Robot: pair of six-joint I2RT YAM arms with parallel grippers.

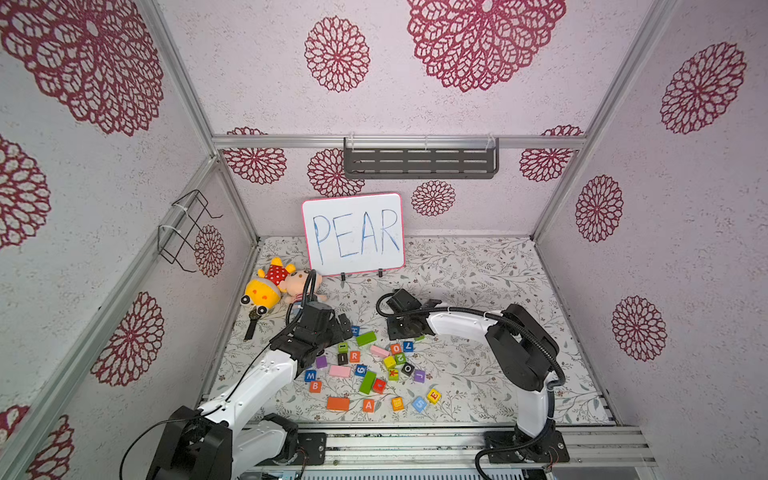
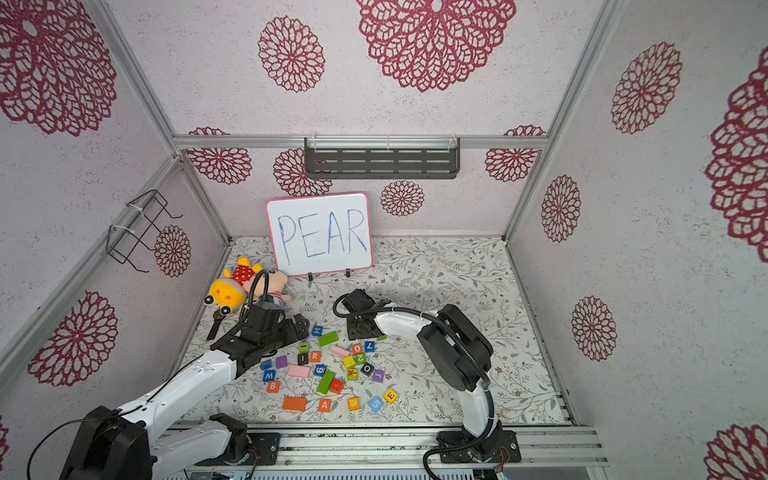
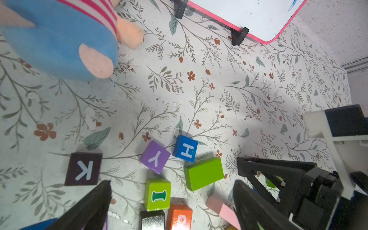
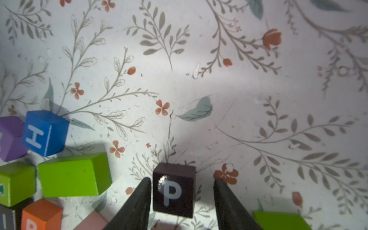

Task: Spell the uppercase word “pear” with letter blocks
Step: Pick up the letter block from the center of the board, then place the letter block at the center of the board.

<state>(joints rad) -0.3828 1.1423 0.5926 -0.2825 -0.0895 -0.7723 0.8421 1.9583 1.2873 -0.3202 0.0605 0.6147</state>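
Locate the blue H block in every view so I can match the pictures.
Top view: blue H block at the pile's far edge, toward the whiteboard.
Top view: same spot.
Left wrist: H block beside the purple Y block and the green oblong block.
Right wrist: H block next to the green oblong block.
Shared landmark: that green oblong block, beside it in all four.

A black cube with a white P [image 4: 174,190] sits between the black fingers [image 4: 137,205] of the right gripper [image 4: 182,180], on a pale table cover [image 4: 219,83] printed with grey-green sprigs and rust-red flowers. Outside 1 finger: a plain lime-green oblong [image 4: 73,175], a blue cube with a white H [image 4: 44,133], a purple cube [image 4: 10,137] and a pale pink block [image 4: 90,222].
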